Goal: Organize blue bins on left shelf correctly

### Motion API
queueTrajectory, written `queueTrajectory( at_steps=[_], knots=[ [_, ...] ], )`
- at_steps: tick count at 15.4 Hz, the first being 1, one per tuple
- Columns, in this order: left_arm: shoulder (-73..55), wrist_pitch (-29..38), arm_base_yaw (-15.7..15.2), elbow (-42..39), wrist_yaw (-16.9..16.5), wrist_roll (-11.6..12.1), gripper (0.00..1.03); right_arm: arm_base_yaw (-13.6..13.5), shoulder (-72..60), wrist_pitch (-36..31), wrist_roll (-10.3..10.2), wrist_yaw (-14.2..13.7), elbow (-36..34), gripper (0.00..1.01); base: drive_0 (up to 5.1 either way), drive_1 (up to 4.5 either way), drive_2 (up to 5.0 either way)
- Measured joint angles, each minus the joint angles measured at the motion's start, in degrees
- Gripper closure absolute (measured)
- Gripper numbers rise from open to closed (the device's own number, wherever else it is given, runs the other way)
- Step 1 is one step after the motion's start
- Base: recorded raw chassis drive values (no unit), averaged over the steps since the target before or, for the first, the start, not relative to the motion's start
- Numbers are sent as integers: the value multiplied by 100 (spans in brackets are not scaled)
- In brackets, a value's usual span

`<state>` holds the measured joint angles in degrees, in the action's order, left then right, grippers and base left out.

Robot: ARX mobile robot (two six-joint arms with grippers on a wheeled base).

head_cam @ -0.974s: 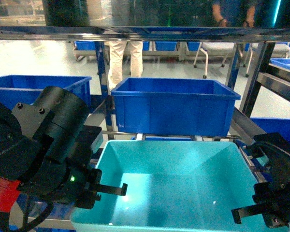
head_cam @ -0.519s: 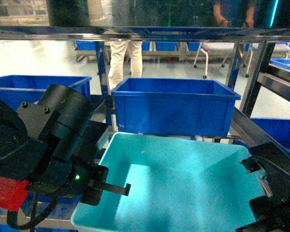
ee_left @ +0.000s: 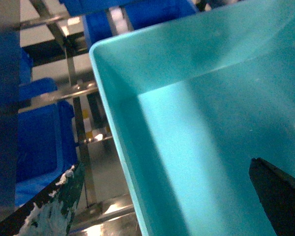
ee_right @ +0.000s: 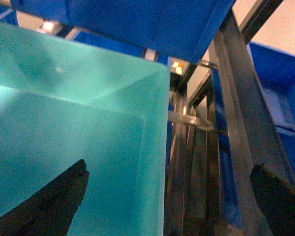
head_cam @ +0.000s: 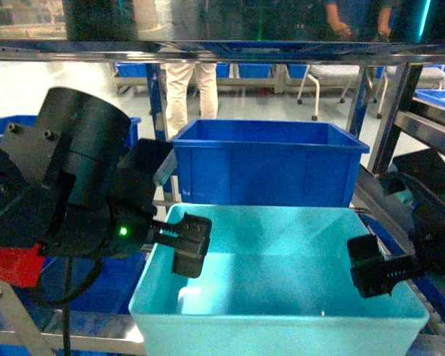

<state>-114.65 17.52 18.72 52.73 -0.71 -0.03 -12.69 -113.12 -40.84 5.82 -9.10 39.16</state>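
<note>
Steel flow rack (head_cam: 400, 119) carries the turquoise bin (head_cam: 282, 297) at its front edge, before a royal-blue crate (head_cam: 267, 167). Left end effector (head_cam: 184, 245) and right end effector (head_cam: 371, 271) each straddle a side wall, jaws apart. Risk: unclamped, uneven lifting could tip the bin.

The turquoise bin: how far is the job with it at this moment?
Not yet gripped: the turquoise bin is straddled on both side walls, one finger inside and one outside, by the left end effector and the right end effector. It sits in front of the royal-blue crate on the shelf.
</note>
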Motion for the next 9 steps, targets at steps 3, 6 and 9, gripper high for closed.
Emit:
queueTrajectory(
  at_steps=[3,6,9],
  knots=[
    [417,699,-35,-136,-55,129,5,-9,341,-946,-46,-138,-201,3,0,0,0],
    [1016,1762,-131,-1255,15,387,5,-87,1036,-1902,-83,-70,-1207,3,0,0,0],
    [2282,2658,-507,-2804,-66,649,5,264,2277,-2264,26,240,-2238,3,0,0,0]
  ],
)
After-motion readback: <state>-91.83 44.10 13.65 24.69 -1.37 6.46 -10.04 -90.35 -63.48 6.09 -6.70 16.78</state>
